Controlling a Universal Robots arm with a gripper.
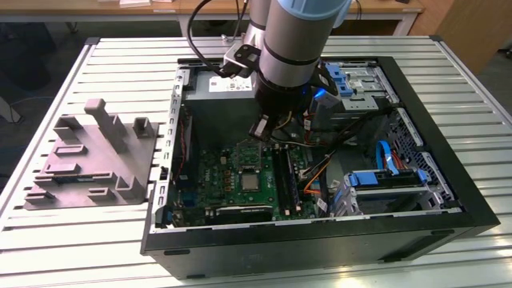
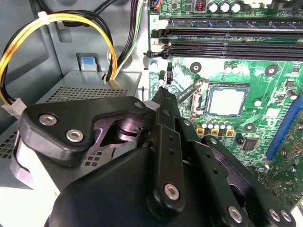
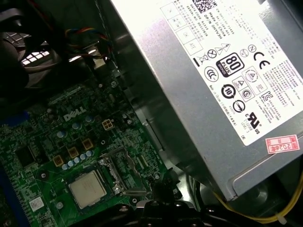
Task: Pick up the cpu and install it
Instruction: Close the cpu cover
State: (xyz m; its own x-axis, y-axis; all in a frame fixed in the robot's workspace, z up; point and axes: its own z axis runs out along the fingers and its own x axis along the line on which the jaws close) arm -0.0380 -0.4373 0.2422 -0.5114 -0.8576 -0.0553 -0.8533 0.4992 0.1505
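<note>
Sitting in its socket, the cpu point(image 2: 227, 100) lies beyond the claw point(image 2: 163, 97), which is shut on nothing

Exterior view: arm point(image 1: 292, 48) cut off by the upper edge; its lower end covers part of the motherboard point(image 1: 240, 174) and the power supply point(image 1: 220, 90). Gripper point(image 1: 260, 129) too small here to tell how its fingers stand. Second wrist view: gripper body hides much of the board; fingertips end beside the cpu point(image 2: 226, 100), contact unclear. Grey fixture point(image 1: 92, 159) slots visible in the exterior view.
</note>
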